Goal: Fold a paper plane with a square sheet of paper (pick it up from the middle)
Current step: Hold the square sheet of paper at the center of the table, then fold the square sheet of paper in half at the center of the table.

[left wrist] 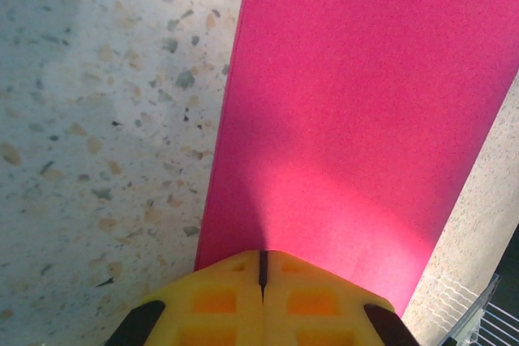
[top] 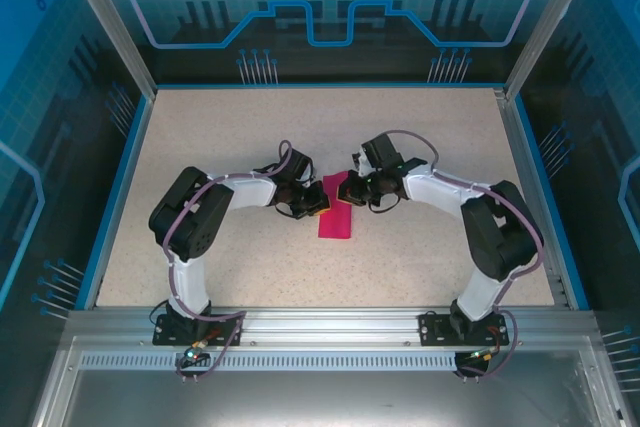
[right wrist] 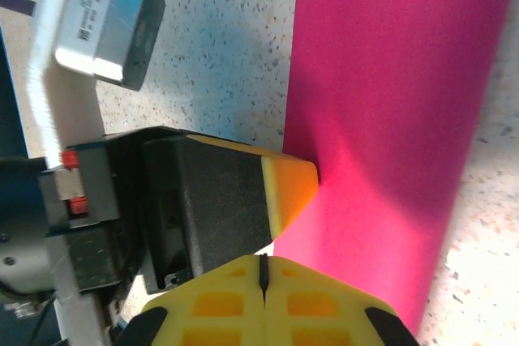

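Observation:
The magenta-pink sheet of paper [top: 336, 211] lies flat on the speckled table [top: 240, 137] as a narrow rectangle, long side running near to far. My left gripper [top: 317, 202] is shut, its yellow tips resting on the paper's left long edge [left wrist: 262, 254]; pink paper [left wrist: 357, 103] stretches ahead of it. My right gripper [top: 352, 187] is shut too, low over the paper's far end [right wrist: 262, 258]. In the right wrist view the left gripper's yellow fingertip [right wrist: 293, 188] touches the edge of the paper [right wrist: 389, 103]. Neither pair of jaws has paper between them.
Both arms bend inward and meet close together at the table's middle. A blue raised rim [top: 112, 197] borders the table. The left arm's wrist camera housing [right wrist: 105, 26] sits close beside my right gripper. A metal rail [top: 320, 332] carries the arm bases.

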Controlling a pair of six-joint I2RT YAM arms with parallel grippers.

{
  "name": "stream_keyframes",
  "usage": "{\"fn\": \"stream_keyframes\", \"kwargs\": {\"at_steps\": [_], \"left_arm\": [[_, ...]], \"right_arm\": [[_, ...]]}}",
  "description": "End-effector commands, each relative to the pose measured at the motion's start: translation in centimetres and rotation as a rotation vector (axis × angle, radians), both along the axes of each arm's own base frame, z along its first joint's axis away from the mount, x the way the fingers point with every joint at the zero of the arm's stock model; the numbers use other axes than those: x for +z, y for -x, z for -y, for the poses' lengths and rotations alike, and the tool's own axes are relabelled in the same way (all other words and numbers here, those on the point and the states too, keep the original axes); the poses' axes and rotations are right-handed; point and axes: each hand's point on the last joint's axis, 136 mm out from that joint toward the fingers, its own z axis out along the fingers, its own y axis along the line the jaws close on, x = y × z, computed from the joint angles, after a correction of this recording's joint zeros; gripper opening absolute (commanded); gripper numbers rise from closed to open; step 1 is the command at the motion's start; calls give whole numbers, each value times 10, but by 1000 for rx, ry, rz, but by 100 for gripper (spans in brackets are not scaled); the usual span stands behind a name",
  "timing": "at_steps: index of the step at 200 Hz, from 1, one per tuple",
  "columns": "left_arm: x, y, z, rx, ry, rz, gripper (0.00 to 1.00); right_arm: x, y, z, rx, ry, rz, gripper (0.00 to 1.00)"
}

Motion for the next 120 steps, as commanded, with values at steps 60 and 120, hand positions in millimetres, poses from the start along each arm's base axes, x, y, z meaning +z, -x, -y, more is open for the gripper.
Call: {"fn": "stream_keyframes", "kwargs": {"at_steps": [60, 120], "left_arm": [[-31, 14, -7, -18, -75, -68, 0], [-31, 14, -8, -19, -81, -70, 0]], "right_arm": [[-28, 2, 2, 9, -16, -57, 0], [-36, 1, 12, -5, -18, -70, 0]]}}
